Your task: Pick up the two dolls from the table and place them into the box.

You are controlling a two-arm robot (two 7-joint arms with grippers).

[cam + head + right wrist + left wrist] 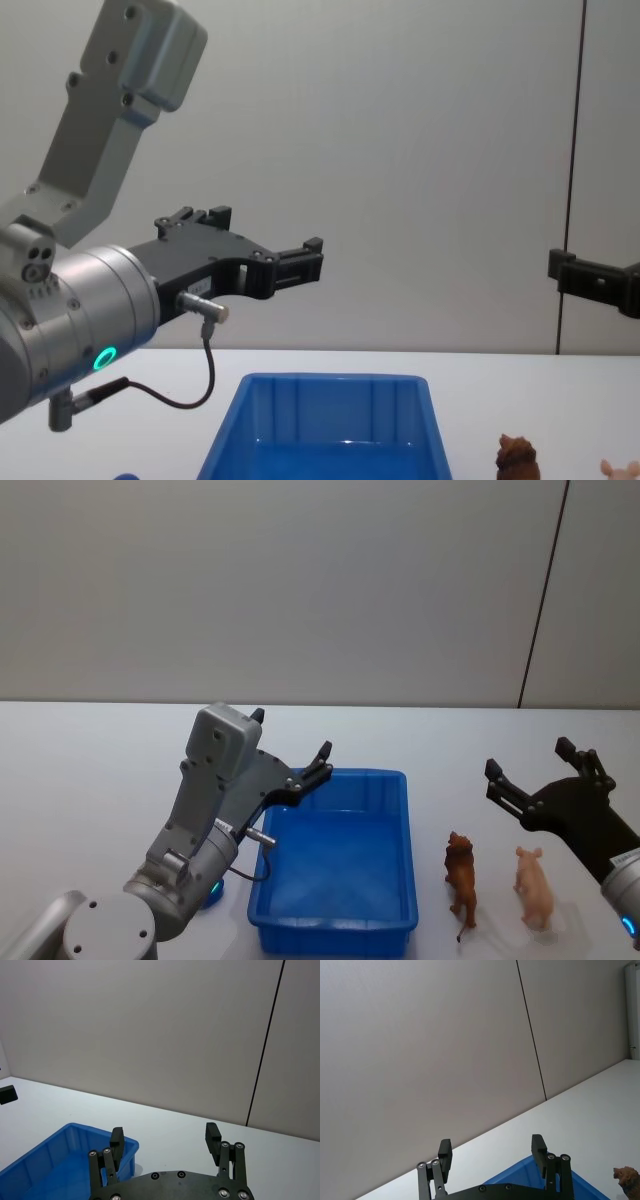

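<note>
Jaws of the left gripper [291,733]: spread wide and holding nothing. They hang in the air over the far left corner of the box [360,773].
Jaws of the right gripper [528,757]: spread wide too, with nothing in them. They are up in the air, to the right of the box and just past the two dolls.
Brown doll [461,872]: stands on the surface [100,770], just to the right of the box.
Pink doll [533,883]: stands next to the brown one, on its right, not touching it.
Done so far: I think nothing yet. No doll can be seen in the box.
Left to do: grab each doll, lift it, and drop it in.
Box look: bright blue shiny plastic, with slanted walls, a thick rim and ribs inside.
Doll look: small and hard. The brown one is bumpy like a lion, the pink one smooth like a pig.
Surface look: flat, white and plain.
</note>
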